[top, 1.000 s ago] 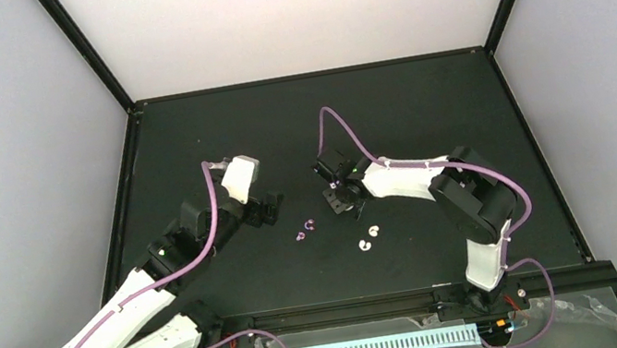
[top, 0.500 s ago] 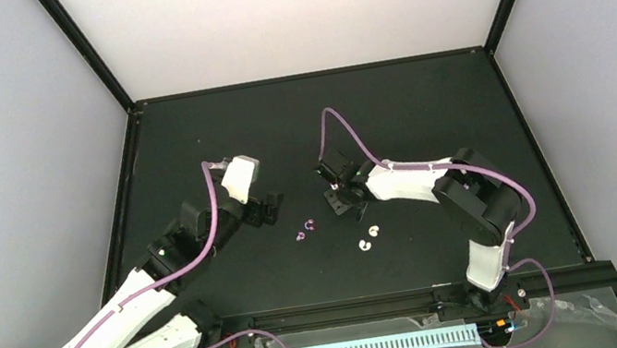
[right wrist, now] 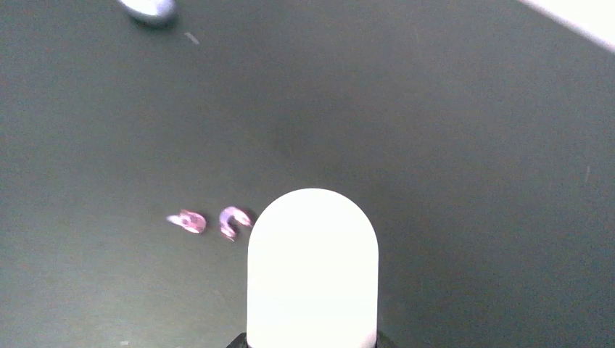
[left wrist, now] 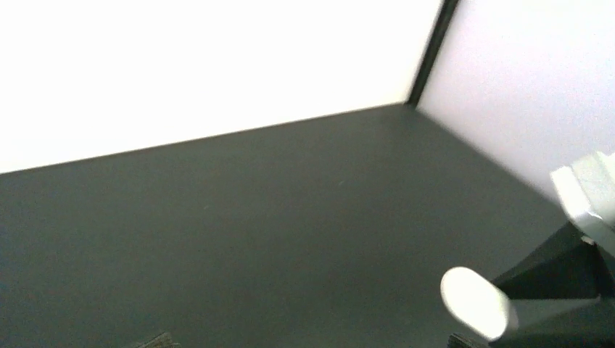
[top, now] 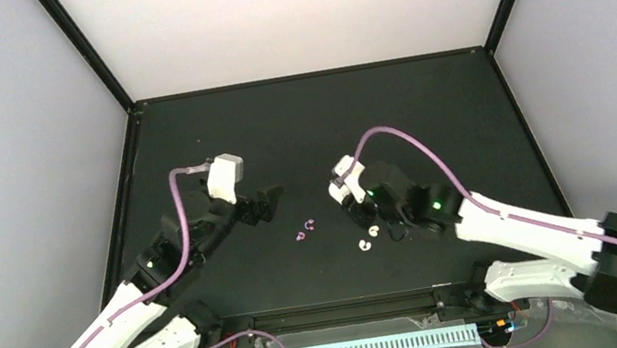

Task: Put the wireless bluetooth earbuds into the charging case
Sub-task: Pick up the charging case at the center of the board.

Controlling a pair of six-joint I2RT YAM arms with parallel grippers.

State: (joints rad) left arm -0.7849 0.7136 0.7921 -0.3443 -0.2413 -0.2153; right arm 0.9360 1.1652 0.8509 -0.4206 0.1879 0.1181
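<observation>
The charging case [right wrist: 312, 268] is a glossy white pill shape that juts forward from my right gripper [right wrist: 312, 339], which is shut on its near end. From above, the case [top: 338, 190] points left at mid-table, in the right gripper [top: 351, 197]. In the left wrist view its rounded end [left wrist: 475, 302] shows at the lower right. Two tiny white curled earbuds [top: 363, 244] [top: 374, 231] lie on the mat just in front of the right arm. My left gripper [top: 266, 202] hangs open and holds nothing, a short way left of the case.
Two small pink curled pieces [top: 300, 236] [top: 309, 224] lie between the grippers, and they show left of the case [right wrist: 186, 221] [right wrist: 233, 220]. A black frame rims the dark mat [top: 425, 109]. White walls close in the back and sides.
The right gripper has closed on the case. The right arm has swung down to a low stretch from the right. The left arm has drawn slightly back to the left.
</observation>
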